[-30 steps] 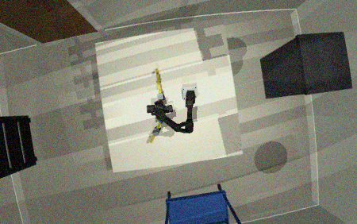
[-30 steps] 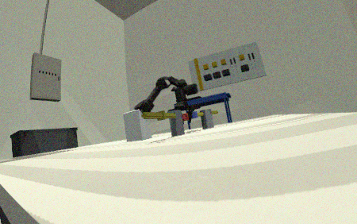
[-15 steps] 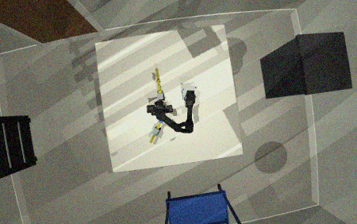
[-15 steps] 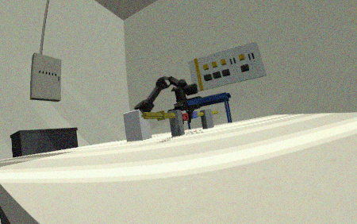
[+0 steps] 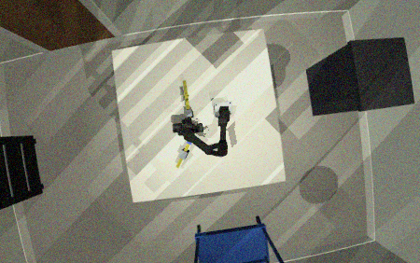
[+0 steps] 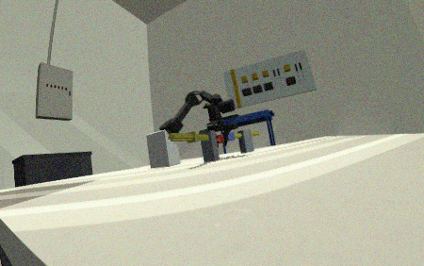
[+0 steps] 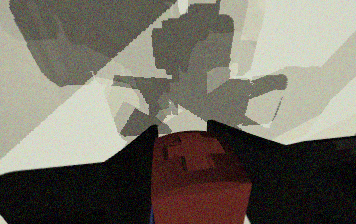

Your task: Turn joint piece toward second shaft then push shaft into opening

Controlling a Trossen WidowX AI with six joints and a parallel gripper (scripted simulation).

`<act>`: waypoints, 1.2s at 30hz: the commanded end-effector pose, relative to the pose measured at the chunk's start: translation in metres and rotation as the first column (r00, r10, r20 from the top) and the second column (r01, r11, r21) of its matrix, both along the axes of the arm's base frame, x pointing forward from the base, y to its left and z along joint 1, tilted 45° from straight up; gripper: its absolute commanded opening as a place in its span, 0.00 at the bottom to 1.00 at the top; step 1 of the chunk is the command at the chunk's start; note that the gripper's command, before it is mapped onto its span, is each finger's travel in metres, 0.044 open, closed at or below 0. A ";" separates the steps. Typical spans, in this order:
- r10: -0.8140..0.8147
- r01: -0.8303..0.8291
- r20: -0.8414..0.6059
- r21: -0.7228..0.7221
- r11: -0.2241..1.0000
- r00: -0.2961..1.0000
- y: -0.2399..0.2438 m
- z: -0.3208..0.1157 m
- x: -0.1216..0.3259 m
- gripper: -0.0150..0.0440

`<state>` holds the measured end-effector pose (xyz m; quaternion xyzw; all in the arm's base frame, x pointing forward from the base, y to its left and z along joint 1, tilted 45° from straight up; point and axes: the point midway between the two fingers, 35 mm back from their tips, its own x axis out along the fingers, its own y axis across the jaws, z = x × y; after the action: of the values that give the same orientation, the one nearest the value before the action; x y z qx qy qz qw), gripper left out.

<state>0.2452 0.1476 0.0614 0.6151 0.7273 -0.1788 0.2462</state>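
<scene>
The red joint piece (image 6: 220,139) (image 7: 200,200) is between the black fingers of my gripper (image 7: 182,127), which is shut on it. The long yellow shaft (image 5: 186,93) (image 6: 188,137) runs to a grey block (image 5: 189,113) (image 6: 210,147); the red piece is beside this block. A shorter yellow shaft (image 5: 179,163) (image 6: 255,133) passes through another grey block (image 5: 183,153) (image 6: 246,141), at an angle to the long one. A blue part (image 5: 189,143) (image 6: 231,136) is between that block and the red piece. The gripper hides the joint in the top view, and the opening's direction is unclear.
The arm's base (image 5: 224,111) stands right of the shafts in the top view. A pale box (image 6: 160,150) stands near the long shaft's left end in the exterior view. The white table top (image 5: 252,163) carries the blocks. A blue stand (image 5: 231,244) and a black cabinet (image 5: 383,75) are farther off.
</scene>
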 end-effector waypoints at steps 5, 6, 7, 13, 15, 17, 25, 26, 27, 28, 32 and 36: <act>0.000 0.000 0.000 0.000 1.000 1.000 0.000 0.000 0.000 0.28; 0.000 0.000 0.000 0.000 1.000 1.000 0.000 0.000 0.000 0.25; 0.000 0.000 0.000 0.000 1.000 1.000 0.000 0.000 0.000 0.25; -0.003 0.003 0.000 -0.023 1.000 1.000 -0.001 0.001 0.000 0.25; -0.008 0.008 0.001 -0.052 0.999 1.000 -0.002 0.001 0.000 0.25; -0.013 0.013 0.003 -0.085 0.996 1.000 -0.003 0.002 0.000 0.25; -0.029 0.029 0.008 -0.163 0.986 1.000 -0.007 0.005 -0.001 0.25; -0.030 0.030 0.007 -0.164 0.986 1.000 -0.007 0.005 -0.001 0.25; -0.030 0.031 0.007 -0.165 0.986 1.000 -0.007 0.005 -0.001 0.25; -0.030 0.031 0.007 -0.165 0.986 1.000 -0.007 0.005 -0.001 0.25; -0.032 0.033 0.006 -0.166 0.986 0.999 -0.007 0.005 -0.001 0.25; -0.026 0.028 0.013 -0.160 0.987 1.000 -0.007 0.005 0.000 0.25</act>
<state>0.2449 0.1410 0.0660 0.6043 0.7005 -0.2371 0.2967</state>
